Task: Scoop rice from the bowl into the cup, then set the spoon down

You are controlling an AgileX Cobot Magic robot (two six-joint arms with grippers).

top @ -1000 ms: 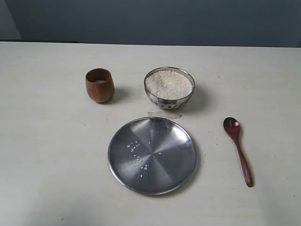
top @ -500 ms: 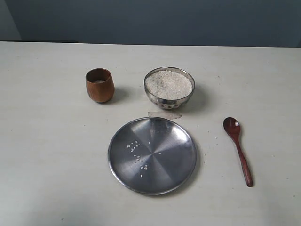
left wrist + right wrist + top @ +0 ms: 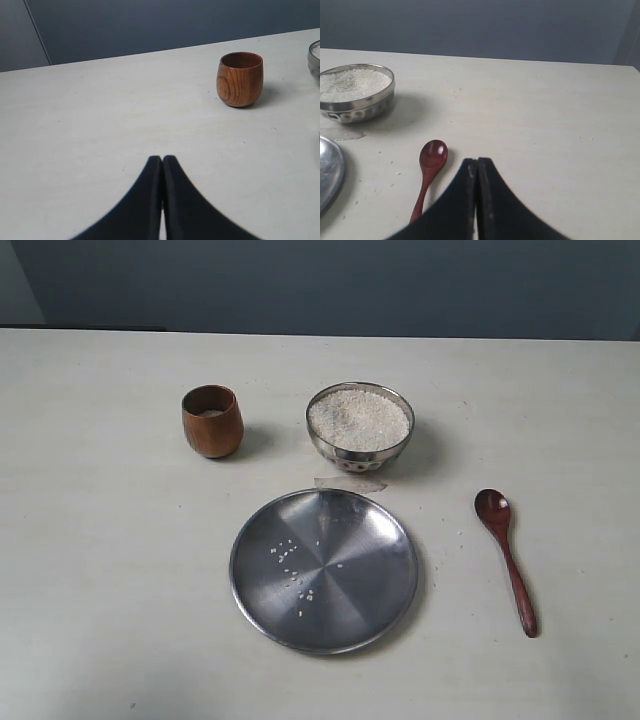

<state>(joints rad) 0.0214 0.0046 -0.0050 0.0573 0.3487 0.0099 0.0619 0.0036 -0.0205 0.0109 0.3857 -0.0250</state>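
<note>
The steel bowl [image 3: 360, 427] stands at the table's middle back, heaped with white rice [image 3: 358, 418]; it also shows in the right wrist view as the bowl [image 3: 357, 106] with rice [image 3: 352, 83]. To its left stands the brown wooden cup [image 3: 212, 421], seen too as the cup [image 3: 240, 79] in the left wrist view. The dark wooden spoon [image 3: 506, 555] lies flat at the right, bowl end toward the back. My right gripper [image 3: 477, 161] is shut and empty, held above the table short of the spoon [image 3: 431, 159]. My left gripper [image 3: 162, 158] is shut and empty, well short of the cup. Neither gripper appears in the exterior view.
A wide flat steel plate [image 3: 265, 590] lies in front of the bowl with a few loose grains on it; its edge [image 3: 329, 172] shows in the right wrist view. Scattered grains lie on the table between plate and spoon. A dark wall runs behind the table.
</note>
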